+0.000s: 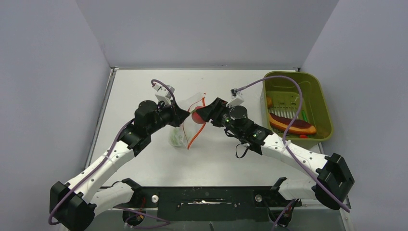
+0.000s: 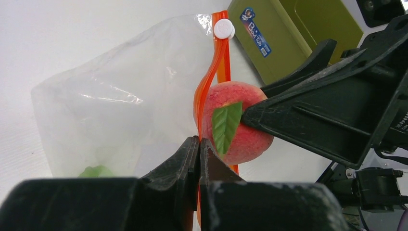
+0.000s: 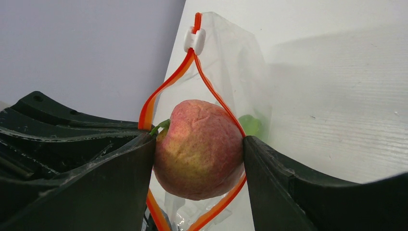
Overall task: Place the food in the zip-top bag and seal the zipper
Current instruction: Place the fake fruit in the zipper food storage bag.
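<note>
The clear zip-top bag [image 1: 188, 115] stands open at mid-table, its red-orange zipper [image 1: 195, 133] forming a loop. My left gripper [image 1: 184, 115] is shut on the bag's zipper edge [image 2: 204, 94] and holds the mouth up. My right gripper [image 1: 199, 114] is shut on the pink-red ball fruit [image 3: 198, 149], a peach with a green leaf [image 2: 226, 124], right at the bag's mouth, inside the zipper loop [image 3: 166, 89]. A green slice [image 2: 96, 171] lies inside the bag [image 2: 120, 101]. A white slider [image 3: 194, 39] sits at the zipper's end.
The olive-green tub [image 1: 321, 98] stands at the right and holds the brown-red steak-like slab [image 1: 291, 124] plus orange and red bits. Grey walls close the table on three sides. Purple cables run along both arms.
</note>
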### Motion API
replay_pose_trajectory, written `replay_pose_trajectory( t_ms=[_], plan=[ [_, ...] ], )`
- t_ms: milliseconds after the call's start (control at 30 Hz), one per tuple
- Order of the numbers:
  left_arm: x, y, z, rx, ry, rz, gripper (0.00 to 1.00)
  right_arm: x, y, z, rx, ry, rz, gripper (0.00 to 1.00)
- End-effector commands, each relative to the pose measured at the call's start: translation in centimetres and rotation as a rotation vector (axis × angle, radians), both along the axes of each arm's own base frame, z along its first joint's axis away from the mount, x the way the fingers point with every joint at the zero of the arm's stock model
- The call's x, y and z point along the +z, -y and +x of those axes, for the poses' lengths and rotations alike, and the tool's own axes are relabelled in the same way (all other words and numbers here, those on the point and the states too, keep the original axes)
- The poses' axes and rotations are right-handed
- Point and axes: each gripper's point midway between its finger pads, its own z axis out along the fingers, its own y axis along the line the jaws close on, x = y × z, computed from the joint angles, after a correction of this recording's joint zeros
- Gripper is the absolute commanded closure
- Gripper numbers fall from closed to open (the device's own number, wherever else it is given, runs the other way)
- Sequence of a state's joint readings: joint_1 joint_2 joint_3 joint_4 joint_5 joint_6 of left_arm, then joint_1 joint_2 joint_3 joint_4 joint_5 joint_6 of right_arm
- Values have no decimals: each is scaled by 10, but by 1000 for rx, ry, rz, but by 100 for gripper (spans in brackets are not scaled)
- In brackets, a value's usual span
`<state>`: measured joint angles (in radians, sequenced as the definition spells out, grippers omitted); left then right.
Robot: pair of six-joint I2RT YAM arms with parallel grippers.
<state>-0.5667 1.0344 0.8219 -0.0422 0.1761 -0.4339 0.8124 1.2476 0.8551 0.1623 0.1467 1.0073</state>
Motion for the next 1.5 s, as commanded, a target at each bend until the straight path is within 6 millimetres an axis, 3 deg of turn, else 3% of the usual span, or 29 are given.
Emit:
replay_pose_trajectory(
  t_ms=[0, 533, 767, 1000, 1233, 1467],
  plan=[
    [39, 2, 2, 4, 73, -64, 100, 18, 3, 8, -45, 43, 53, 48],
    [43, 1, 1, 4, 102, -84, 100, 29, -6, 4, 5, 49, 10, 27],
    [41, 0, 0, 10, 98, -83, 100, 38, -14, -1, 56, 62, -9, 24],
    [39, -2, 1, 21, 92, -78, 100, 47, -3, -4, 42, 92, -45, 29],
    [36, -3, 2, 28, 90, -71, 100, 30, 14, -10, 20, 70, -128, 42],
    [34, -1, 4, 26, 89, -67, 100, 16, -6, -11, 90, 41, -123, 50]
  ],
)
